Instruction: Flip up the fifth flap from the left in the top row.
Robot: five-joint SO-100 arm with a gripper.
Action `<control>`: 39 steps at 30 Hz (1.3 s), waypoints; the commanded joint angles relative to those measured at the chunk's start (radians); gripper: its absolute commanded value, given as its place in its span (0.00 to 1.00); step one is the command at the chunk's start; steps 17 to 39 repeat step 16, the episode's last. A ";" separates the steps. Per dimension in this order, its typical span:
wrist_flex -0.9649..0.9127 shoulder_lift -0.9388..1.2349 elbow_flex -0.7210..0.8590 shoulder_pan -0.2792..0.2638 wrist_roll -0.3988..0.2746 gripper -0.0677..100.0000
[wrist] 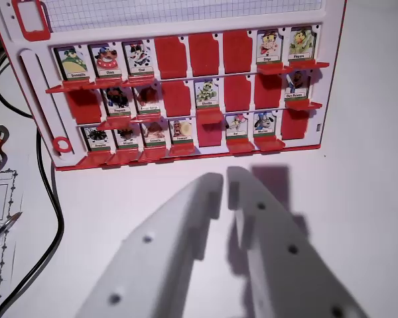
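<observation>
Gripper (225, 177) nearly closed, below board (186, 26) edge

Wrist view, just behind the fingers (215, 192), facing the game board (186, 86).

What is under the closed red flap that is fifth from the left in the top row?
The fifth flap lies flat against the game board, showing only its plain red back. Whatever picture it carries is covered and cannot be seen. The neighbouring raised flaps show character cards.
</observation>
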 commanded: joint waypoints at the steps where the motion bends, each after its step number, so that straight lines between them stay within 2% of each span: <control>1: 0.002 0.094 -0.037 -0.008 -0.014 0.00; 11: -0.017 0.117 -0.018 0.003 -0.041 0.00; 39: -0.020 0.118 -0.014 0.005 -0.041 0.00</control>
